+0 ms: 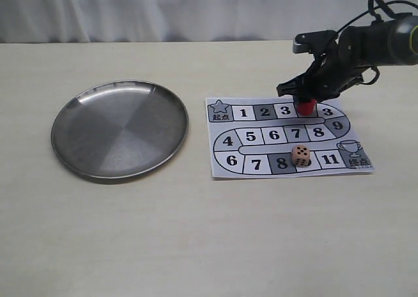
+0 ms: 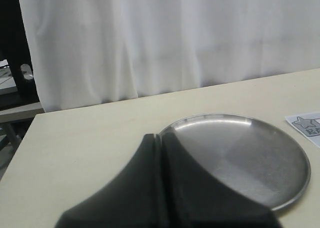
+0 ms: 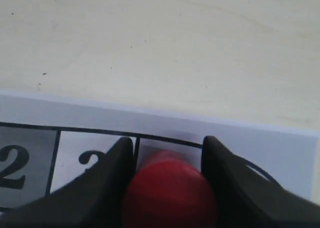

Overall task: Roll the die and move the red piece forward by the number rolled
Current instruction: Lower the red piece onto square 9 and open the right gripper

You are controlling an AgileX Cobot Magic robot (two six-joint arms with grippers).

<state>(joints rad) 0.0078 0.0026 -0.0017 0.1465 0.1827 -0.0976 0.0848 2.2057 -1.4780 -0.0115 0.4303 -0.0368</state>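
The red piece [image 1: 307,106] stands on the printed game board [image 1: 251,136], on the top-row square just right of the "3". My right gripper [image 1: 305,98] comes down over it from the right. In the right wrist view its two black fingers [image 3: 115,168] press both sides of the red piece [image 3: 169,193], so it is shut on it. The die [image 1: 300,155] rests on the board's bottom row between "8" and "11", its dark pips showing. My left gripper [image 2: 161,137] is shut and empty, hovering near the steel plate [image 2: 250,153]; it is outside the exterior view.
A round steel plate [image 1: 119,128] lies on the beige table left of the board. A corner of the board with the star [image 2: 306,126] shows in the left wrist view. A white curtain hangs behind the table's far edge.
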